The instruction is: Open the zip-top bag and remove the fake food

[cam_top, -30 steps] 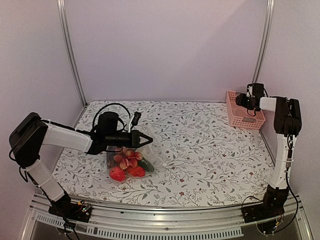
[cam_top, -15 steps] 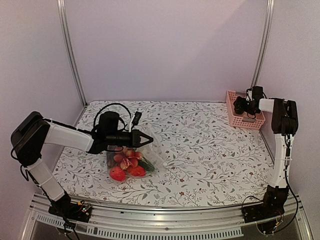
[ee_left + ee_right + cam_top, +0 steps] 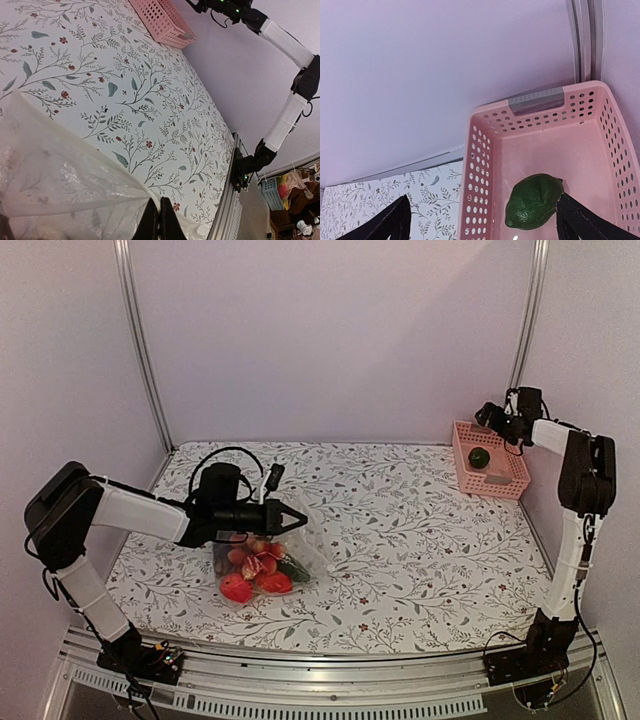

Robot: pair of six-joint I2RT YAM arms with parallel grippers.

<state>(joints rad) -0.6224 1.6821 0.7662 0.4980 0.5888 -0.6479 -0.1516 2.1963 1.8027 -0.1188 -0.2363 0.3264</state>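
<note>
Moved since before: the right gripper has risen off the pink basket toward the upper right of the top view and spread its jaws. A green fruit now lies uncovered inside the basket.
Right gripper: jaws wide apart, holding nothing, above the basket. In its wrist view the green fruit sits low in the frame between the two fingers, touching neither.
Left gripper: jaws pressed together, pinching the film of the zip-top bag at its upper edge, left of centre.
Fake food: mostly red pieces bunched in the bag, just below the left gripper, on the table.
Hard to see: the zip strip cannot be made out, and the left wrist view cuts off the bag's contents.
</note>
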